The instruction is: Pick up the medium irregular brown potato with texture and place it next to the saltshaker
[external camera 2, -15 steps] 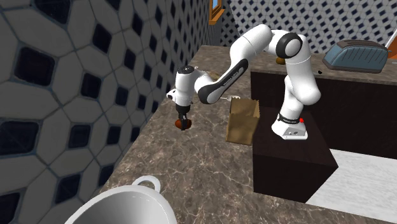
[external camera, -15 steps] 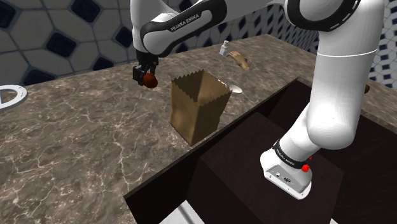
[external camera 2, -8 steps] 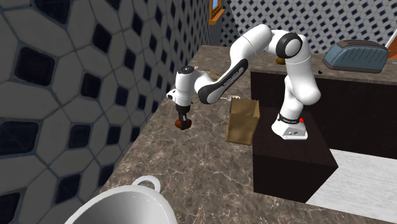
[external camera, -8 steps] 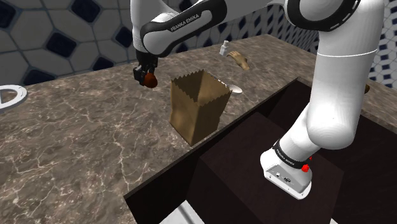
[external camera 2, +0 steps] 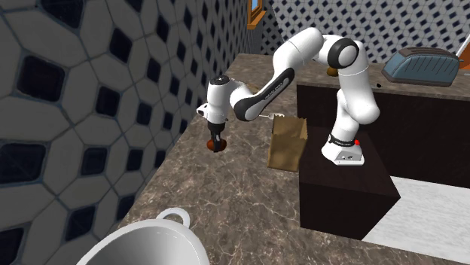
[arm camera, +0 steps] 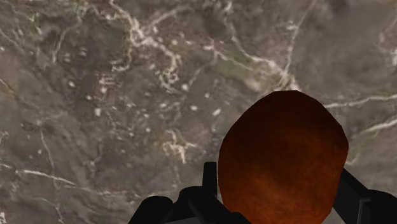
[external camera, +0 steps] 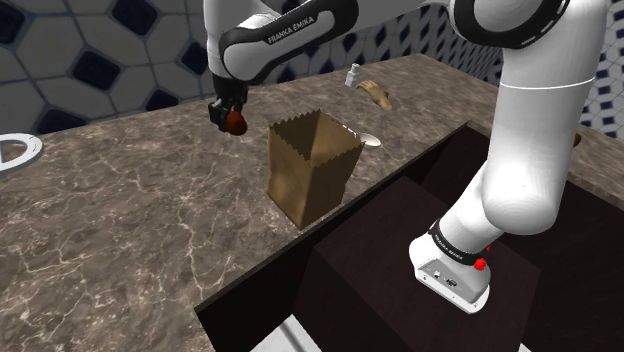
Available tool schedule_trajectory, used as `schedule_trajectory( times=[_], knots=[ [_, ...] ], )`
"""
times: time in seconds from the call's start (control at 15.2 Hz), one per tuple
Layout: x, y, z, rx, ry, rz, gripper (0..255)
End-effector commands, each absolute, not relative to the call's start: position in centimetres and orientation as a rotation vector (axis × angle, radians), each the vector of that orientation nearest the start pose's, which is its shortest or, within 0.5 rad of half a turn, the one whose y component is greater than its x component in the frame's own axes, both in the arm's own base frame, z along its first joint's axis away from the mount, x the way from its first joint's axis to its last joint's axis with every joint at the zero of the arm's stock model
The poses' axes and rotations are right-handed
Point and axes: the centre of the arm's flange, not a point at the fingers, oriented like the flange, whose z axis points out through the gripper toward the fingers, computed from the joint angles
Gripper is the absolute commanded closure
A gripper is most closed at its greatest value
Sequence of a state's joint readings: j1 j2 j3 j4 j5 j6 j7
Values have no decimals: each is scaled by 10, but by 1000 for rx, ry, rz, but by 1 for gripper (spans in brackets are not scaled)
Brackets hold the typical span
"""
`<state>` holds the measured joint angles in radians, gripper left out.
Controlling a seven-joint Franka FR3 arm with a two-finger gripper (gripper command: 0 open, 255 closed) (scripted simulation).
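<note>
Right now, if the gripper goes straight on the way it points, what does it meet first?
The gripper points down, so the potato it holds would likely touch the marble counter first.

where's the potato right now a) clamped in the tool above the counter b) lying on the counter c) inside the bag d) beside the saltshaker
a: the tool clasps the potato in the air, with the counter visibly below it.

The counter (external camera: 150, 220) is veined marble, the bag (external camera: 310, 165) paper, the potato (arm camera: 283, 159) smooth.
</note>
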<state>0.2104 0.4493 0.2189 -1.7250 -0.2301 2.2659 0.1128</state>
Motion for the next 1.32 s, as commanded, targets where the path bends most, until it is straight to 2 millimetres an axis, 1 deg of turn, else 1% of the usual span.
schedule_trajectory(
  times=[0.0,1.25],
  knots=[
    [619,260,350,-3121,-680,-202,255],
    [619,260,451,-3121,-680,-202,255]
  ],
)
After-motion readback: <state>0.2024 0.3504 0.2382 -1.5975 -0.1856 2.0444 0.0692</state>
